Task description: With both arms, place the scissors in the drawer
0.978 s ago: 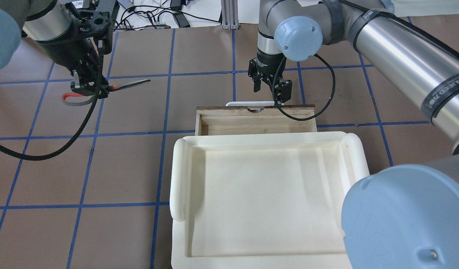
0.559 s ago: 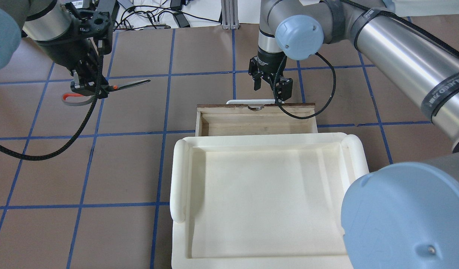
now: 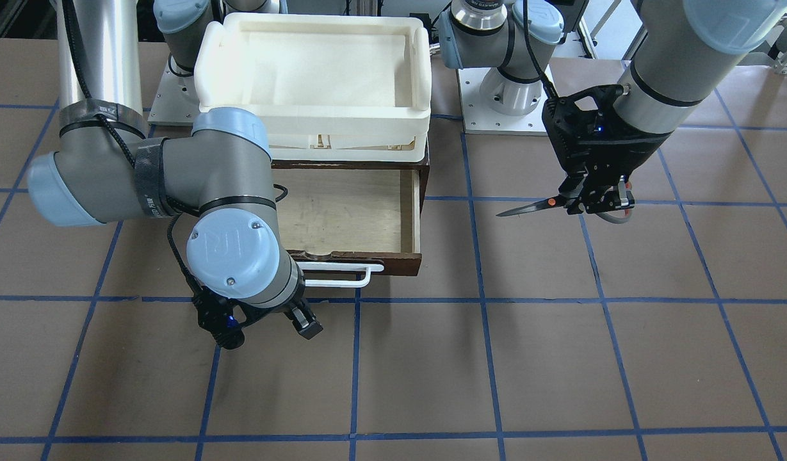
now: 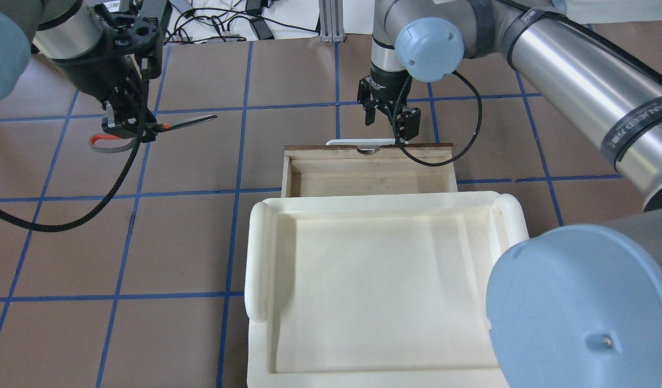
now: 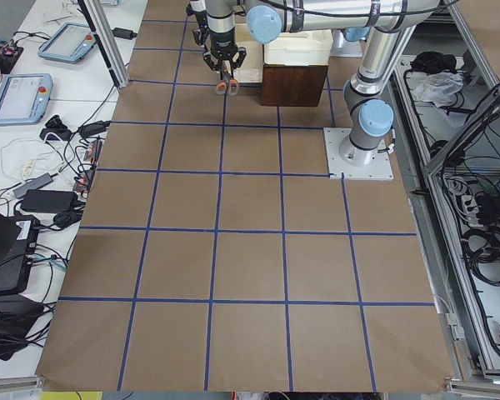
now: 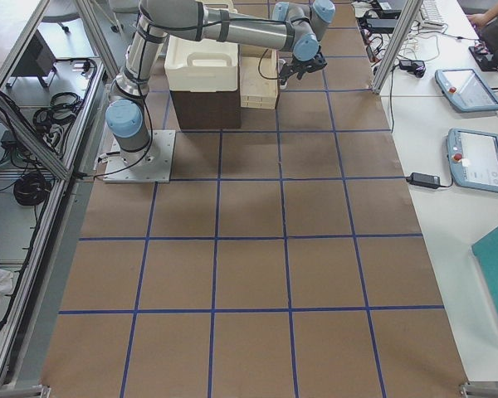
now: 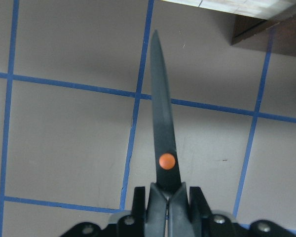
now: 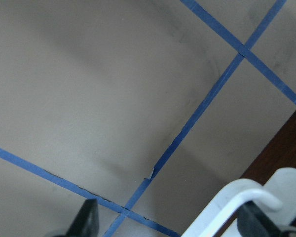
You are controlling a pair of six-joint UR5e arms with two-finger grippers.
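Observation:
The scissors (image 4: pixel 186 120) hang level in my left gripper (image 4: pixel 127 128), which is shut on them near the orange pivot, above the table left of the drawer. They also show in the front view (image 3: pixel 533 206) and the left wrist view (image 7: pixel 164 138), with the blades pointing toward the drawer. The dark wooden drawer (image 4: pixel 286 178) is pulled out, and its plywood inside (image 3: pixel 342 211) is bare. My right gripper (image 4: pixel 388 122) is open at the white bar handle (image 4: pixel 357 142). In the right wrist view the handle (image 8: pixel 234 202) lies between the fingers (image 8: pixel 87 220).
A white plastic tray (image 4: pixel 257 253) sits on top of the cabinet over the drawer's back part, also in the front view (image 3: pixel 422 61). Brown table with blue tape grid lines. Cables and boxes lie beyond the far table edge (image 4: pixel 217 24).
My right gripper has moved a little away from the robot, and the drawer front has slid slightly farther out with it. The left gripper and scissors have not moved.

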